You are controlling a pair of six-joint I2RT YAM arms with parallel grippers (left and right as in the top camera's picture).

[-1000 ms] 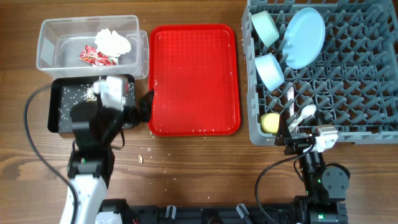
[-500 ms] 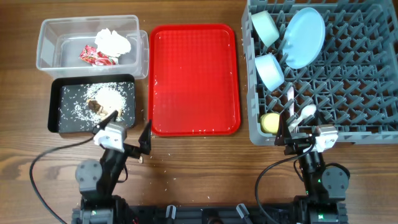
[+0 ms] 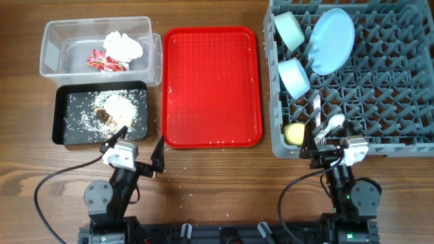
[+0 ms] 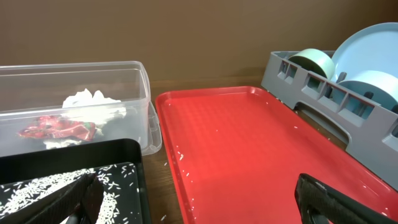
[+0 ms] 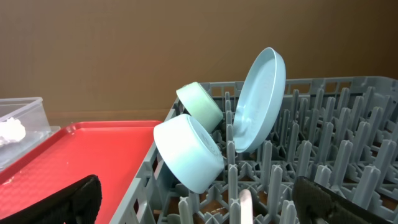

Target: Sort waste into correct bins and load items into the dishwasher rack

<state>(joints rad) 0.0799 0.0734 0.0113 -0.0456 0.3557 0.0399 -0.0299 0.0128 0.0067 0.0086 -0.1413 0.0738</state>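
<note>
The clear tub [image 3: 54, 51] holds the crumpled white napkin [image 3: 123, 44] and the red-and-white wrapper [image 3: 105, 62]; both also show in the left wrist view, napkin [image 4: 90, 99] and wrapper [image 4: 56, 127]. The black tray [image 3: 62, 129] holds white rice scraps with brown bits [image 3: 116, 108]. The grey rack [image 3: 380, 102] holds the blue plate [image 3: 331, 39], green bowl [image 3: 288, 28], blue bowl [image 3: 294, 76], yellow cup [image 3: 293, 133], white fork [image 3: 317, 110] and spoon [image 3: 334, 123]. My left gripper [image 3: 137, 148] is open and empty at the table's front, near the black tray's corner. My right gripper [image 3: 332, 150] is open and empty at the rack's front edge.
The flat red serving tray [image 3: 211, 85] lies between the bins and the rack, with a few rice grains on it. Loose grains lie on the wood [image 3: 153, 173] in front of the black tray. Cables trail from both arms at the front edge.
My left arm has pulled back from over the black tray to the table's front edge, uncovering the rice pile. The right arm has not moved.
</note>
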